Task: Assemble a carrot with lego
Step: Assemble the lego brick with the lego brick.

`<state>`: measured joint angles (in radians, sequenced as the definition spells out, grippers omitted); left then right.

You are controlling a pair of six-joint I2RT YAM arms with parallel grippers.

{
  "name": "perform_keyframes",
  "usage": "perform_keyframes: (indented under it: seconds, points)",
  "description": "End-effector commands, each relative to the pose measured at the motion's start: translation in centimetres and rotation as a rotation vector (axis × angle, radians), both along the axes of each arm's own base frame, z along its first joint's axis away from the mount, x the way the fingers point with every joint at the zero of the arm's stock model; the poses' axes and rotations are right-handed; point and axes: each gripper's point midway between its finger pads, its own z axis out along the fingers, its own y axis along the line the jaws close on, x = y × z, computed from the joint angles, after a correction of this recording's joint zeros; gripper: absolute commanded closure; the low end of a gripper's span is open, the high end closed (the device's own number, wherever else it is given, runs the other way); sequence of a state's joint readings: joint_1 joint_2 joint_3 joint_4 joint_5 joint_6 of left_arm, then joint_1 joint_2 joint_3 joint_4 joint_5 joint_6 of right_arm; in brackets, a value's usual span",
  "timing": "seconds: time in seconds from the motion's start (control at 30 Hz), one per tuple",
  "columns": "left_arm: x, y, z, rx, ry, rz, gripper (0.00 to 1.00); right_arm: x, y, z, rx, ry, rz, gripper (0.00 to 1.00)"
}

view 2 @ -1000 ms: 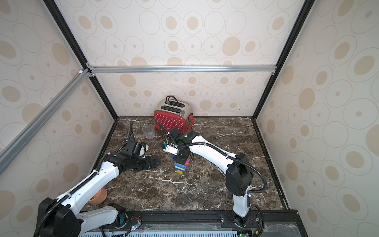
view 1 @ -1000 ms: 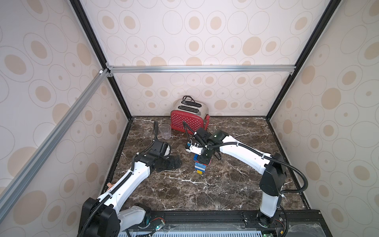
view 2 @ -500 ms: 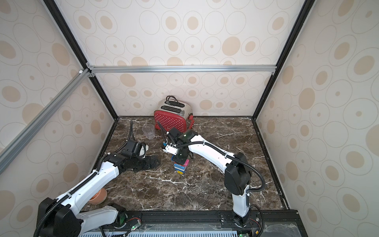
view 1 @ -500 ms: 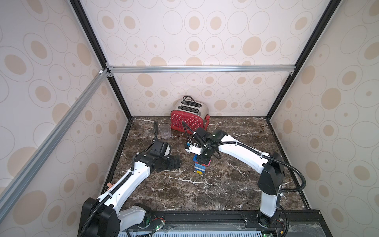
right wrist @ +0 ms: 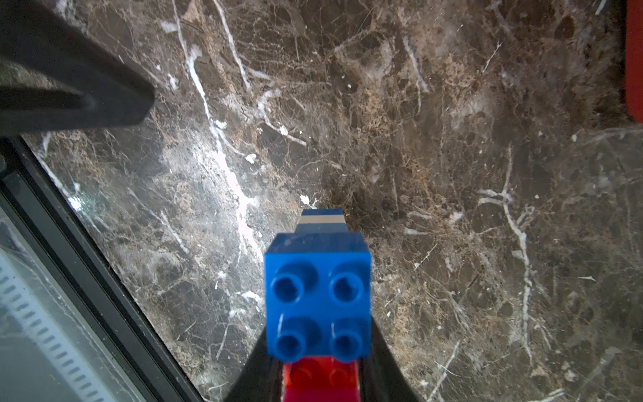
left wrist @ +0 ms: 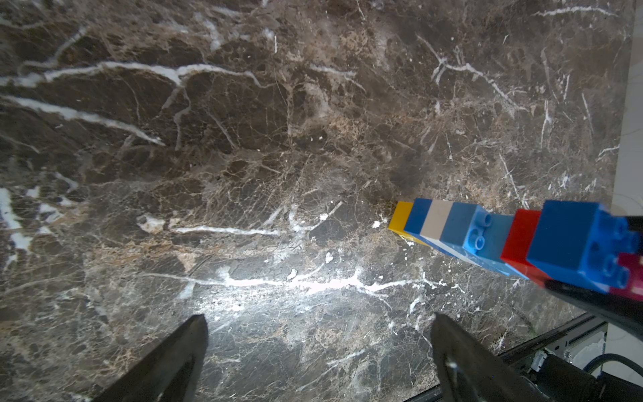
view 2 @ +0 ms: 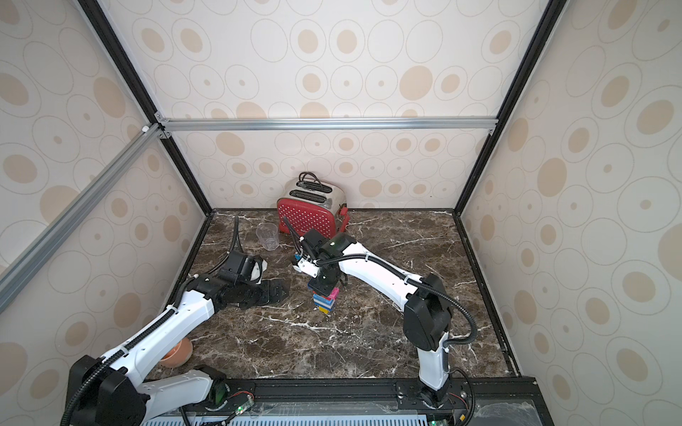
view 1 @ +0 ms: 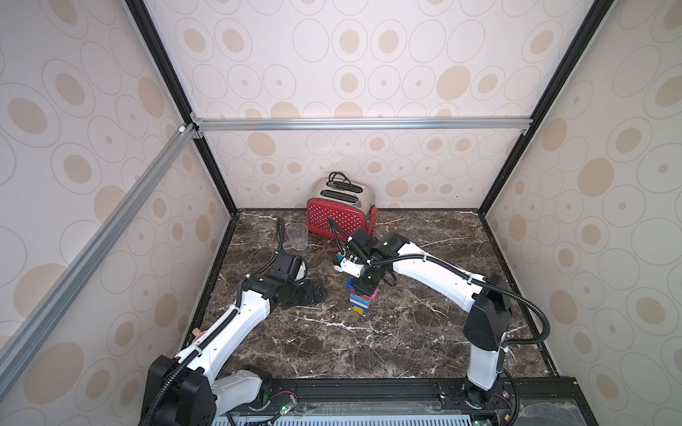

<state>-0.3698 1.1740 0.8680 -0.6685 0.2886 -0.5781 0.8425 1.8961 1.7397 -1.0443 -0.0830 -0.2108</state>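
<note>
Carrot: stood upright mid-table, yellow tip down, wide end clamped in the right gripper, seemingly to steady the stack for seating bricks. Left gripper: spread wide, empty, positioned just beside, likely in reserve.

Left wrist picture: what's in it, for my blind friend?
A striped lego carrot points its yellow tip at the brown marble table, its wide end held by the black right fingers. The left fingers stand open, empty.
</note>
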Motion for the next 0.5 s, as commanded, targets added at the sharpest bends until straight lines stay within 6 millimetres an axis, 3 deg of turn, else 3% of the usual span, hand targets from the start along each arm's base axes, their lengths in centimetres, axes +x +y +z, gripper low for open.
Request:
perform_keyframes:
  seconds: [0.0, 0.2, 0.47]
  points:
    - [-0.1, 0.6, 0.1, 0.020, -0.013, -0.003, 0.01, -0.9, -1.0, -2.9, -0.072, 0.075, -0.044, 0.98]
    - [0.0, 0.6, 0.3, 0.019, -0.018, -0.007, 0.01, -0.2, -1.4, -2.6, -0.084, 0.022, -0.050, 0.98]
    - [-0.1, 0.6, 0.3, 0.020, -0.019, -0.007, 0.01, -1.1, -2.1, -4.1, -0.103, 0.061, -0.066, 0.98]
